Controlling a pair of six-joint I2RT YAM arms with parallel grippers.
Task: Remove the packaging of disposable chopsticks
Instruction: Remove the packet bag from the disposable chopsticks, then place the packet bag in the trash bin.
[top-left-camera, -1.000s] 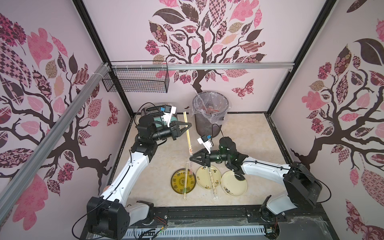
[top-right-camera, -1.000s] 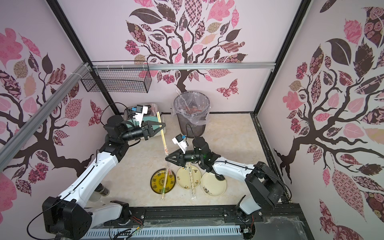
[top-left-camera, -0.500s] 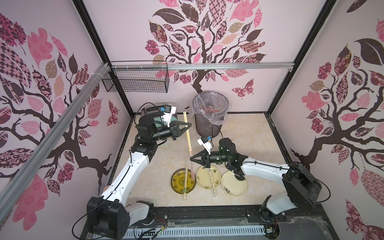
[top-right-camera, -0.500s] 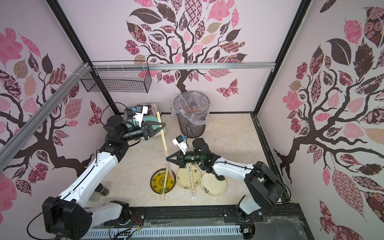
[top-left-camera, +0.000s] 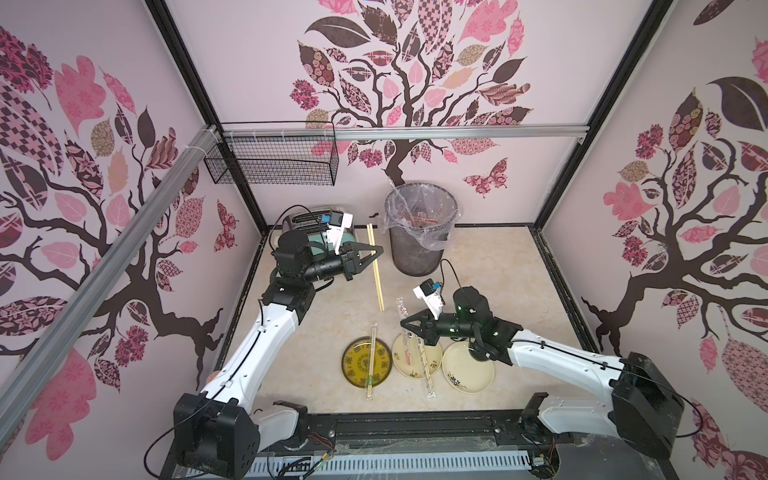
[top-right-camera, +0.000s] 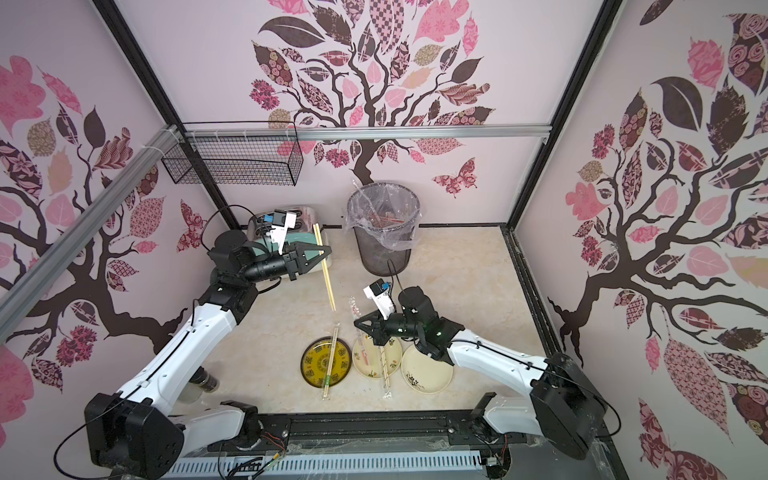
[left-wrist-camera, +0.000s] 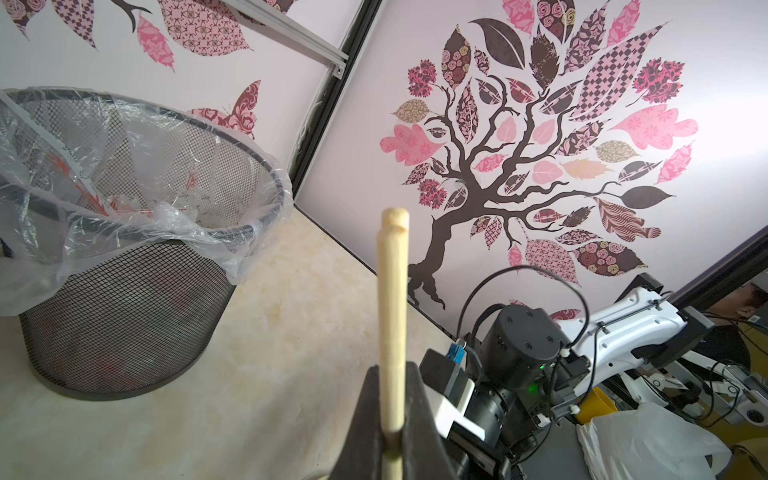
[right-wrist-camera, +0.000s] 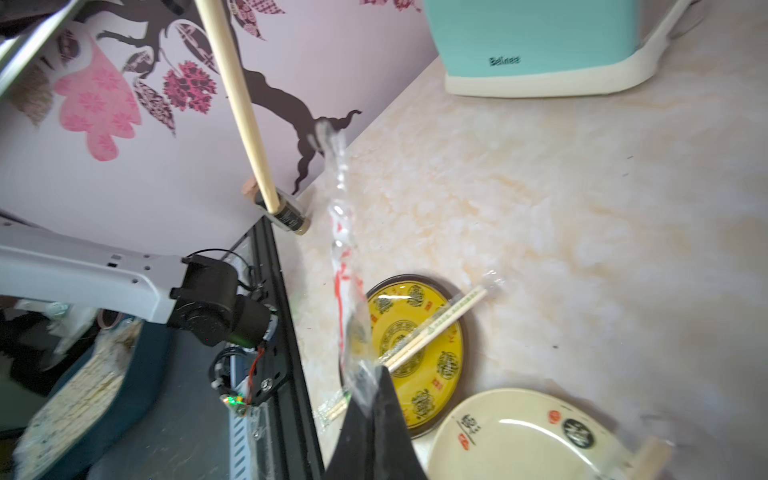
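Two bare chopsticks, one clear sleeve

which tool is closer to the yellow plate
Right. The right tool hangs close beside the yellow plate; the left tool is held high, far back near the bin.
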